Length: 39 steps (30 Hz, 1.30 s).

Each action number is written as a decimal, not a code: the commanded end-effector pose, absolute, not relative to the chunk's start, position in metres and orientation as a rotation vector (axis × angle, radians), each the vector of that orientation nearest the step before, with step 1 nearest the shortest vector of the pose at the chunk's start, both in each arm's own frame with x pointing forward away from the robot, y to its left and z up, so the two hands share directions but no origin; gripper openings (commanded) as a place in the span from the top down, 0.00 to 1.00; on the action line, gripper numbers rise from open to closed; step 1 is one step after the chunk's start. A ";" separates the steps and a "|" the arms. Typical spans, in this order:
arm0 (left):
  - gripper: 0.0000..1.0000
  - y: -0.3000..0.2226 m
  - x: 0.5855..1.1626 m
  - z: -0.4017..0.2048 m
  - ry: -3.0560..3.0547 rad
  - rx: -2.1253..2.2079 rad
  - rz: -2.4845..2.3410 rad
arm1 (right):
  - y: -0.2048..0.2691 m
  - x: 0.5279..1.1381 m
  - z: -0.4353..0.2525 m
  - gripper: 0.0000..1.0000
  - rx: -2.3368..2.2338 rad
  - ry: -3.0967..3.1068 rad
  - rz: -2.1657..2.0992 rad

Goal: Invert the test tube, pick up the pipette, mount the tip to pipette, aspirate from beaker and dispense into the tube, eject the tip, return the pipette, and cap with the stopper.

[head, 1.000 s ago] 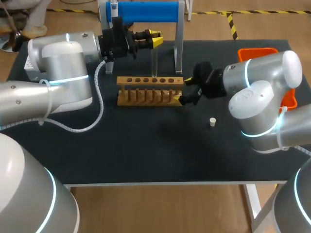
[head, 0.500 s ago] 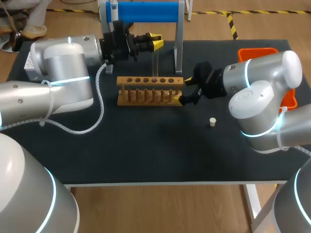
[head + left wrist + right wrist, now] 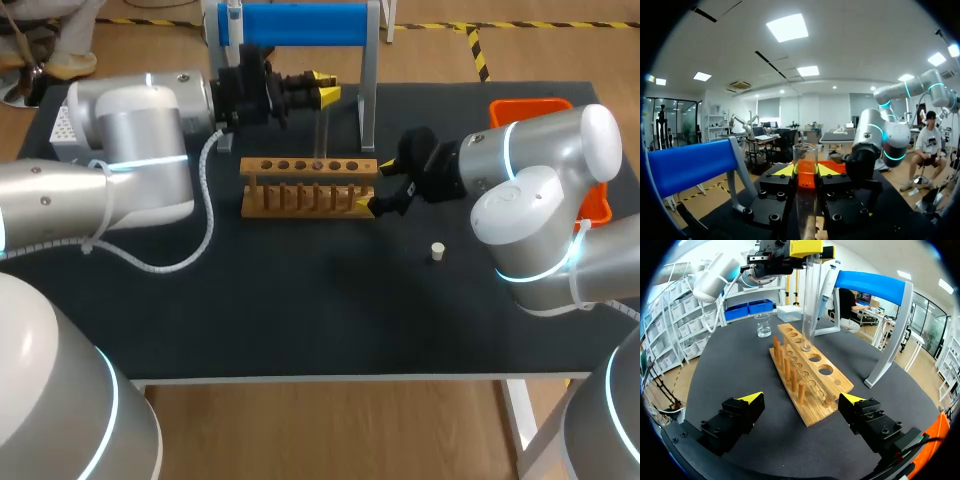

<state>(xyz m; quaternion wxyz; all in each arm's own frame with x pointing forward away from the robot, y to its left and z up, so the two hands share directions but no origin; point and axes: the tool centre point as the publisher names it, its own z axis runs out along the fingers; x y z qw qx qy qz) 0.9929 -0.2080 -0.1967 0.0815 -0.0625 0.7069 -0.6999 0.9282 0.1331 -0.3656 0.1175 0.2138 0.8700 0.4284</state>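
The rack (image 3: 309,185) stands mid-table, with the pipette stand (image 3: 368,90) behind it. The test tube (image 3: 319,135) is upright, lower end at a rack hole, top in the left gripper (image 3: 322,92). The right gripper (image 3: 375,187) is at the rack's right end, and the stopper (image 3: 437,251) lies nearer, to the right.

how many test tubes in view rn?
1. The test tube is upright in the left pincer, which is shut on it. Its lower end is at a middle hole of the wooden rack. No other tubes show on the rack.
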 end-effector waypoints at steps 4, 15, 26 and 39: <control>1.00 -0.206 0.992 -0.193 2.107 -0.177 -2.086 | 0.132 0.928 -0.366 0.00 0.624 2.547 1.256; 1.00 -0.209 0.992 -0.201 2.113 -0.161 -2.080 | 0.132 0.928 -0.366 0.00 0.624 2.547 1.256; 1.00 -0.207 0.990 -0.208 2.088 -0.141 -2.046 | 0.132 0.928 -0.366 0.00 0.624 2.547 1.256; 1.00 -0.208 0.983 -0.213 2.079 -0.108 -2.024 | 0.132 0.928 -0.366 0.00 0.624 2.547 1.256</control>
